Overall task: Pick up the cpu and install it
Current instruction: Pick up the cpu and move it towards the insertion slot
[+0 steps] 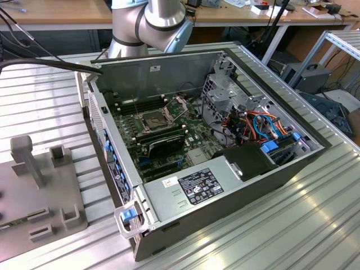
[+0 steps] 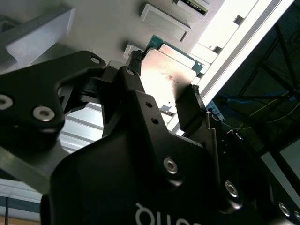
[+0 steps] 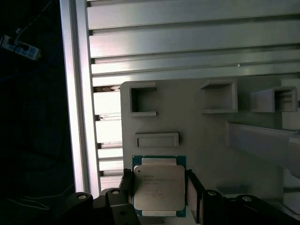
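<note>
Gripper (image 3: 159, 177) fingers clamp opposite sides of the cpu (image 3: 158, 190), near the grey holder plate's (image 3: 211, 140) edge by the table (image 3: 187, 47) rail. Cpu's lower end in view; whether lifted unclear.

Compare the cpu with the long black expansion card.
The cpu is a small square with a silver-grey top, while the expansion card is long and black. The cpu is gripped by the pincer over the grey fixture plate, whereas the expansion card is seated on the motherboard inside the open case. Both are computer parts.
</note>
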Motion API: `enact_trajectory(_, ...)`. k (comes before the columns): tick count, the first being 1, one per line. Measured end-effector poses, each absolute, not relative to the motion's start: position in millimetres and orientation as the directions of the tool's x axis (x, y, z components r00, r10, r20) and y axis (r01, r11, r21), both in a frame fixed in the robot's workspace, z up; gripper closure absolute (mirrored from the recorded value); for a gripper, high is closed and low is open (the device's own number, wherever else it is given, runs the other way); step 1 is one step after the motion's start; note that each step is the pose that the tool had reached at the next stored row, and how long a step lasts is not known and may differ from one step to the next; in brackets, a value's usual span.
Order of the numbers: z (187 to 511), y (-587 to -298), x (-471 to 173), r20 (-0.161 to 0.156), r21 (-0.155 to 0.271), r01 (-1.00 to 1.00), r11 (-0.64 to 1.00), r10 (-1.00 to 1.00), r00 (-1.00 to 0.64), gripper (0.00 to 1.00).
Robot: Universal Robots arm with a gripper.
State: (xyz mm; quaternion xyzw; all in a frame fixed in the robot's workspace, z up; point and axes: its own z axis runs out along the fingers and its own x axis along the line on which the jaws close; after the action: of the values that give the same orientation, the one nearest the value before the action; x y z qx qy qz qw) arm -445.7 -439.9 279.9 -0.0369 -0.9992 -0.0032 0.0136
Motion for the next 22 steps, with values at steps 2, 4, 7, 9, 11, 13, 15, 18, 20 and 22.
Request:
enact_trajectory(2,280.3,-439.9,-445.7,0.028,0.005,0.074,0.997,0.074,-0.997,0.45)
enact_trajectory(4,281.3,-439.9,-445.8,0.028,0.005,0.074,0.997,0.074,-0.997,0.45)
enact_trajectory(7,282.1,-439.9,-445.7,0.027,0.005,0.074,0.997,0.074,-0.997,0.45)
enact_trajectory(9,282.2,-439.9,-445.7,0.027,0.005,0.074,0.997,0.074,-0.997,0.45)
enact_trajectory(11,282.3,-439.9,-445.8,0.027,0.005,0.074,0.997,0.074,-0.997,0.45)
enact_trajectory(13,282.4,-439.9,-445.7,0.027,0.005,0.074,0.997,0.074,-0.997,0.45)
enact_trajectory(15,283.9,-439.9,-445.8,0.028,0.005,0.074,0.997,0.074,-0.997,0.45)
enact_trajectory(18,286.7,-439.9,-445.8,0.028,0.005,0.074,0.997,0.074,-0.997,0.45)
enact_trajectory(20,288.5,-439.9,-445.8,0.028,0.005,0.074,0.997,0.074,-0.997,0.45)
enact_trajectory(22,290.5,-439.9,-445.8,0.027,0.005,0.074,0.997,0.074,-0.997,0.45)
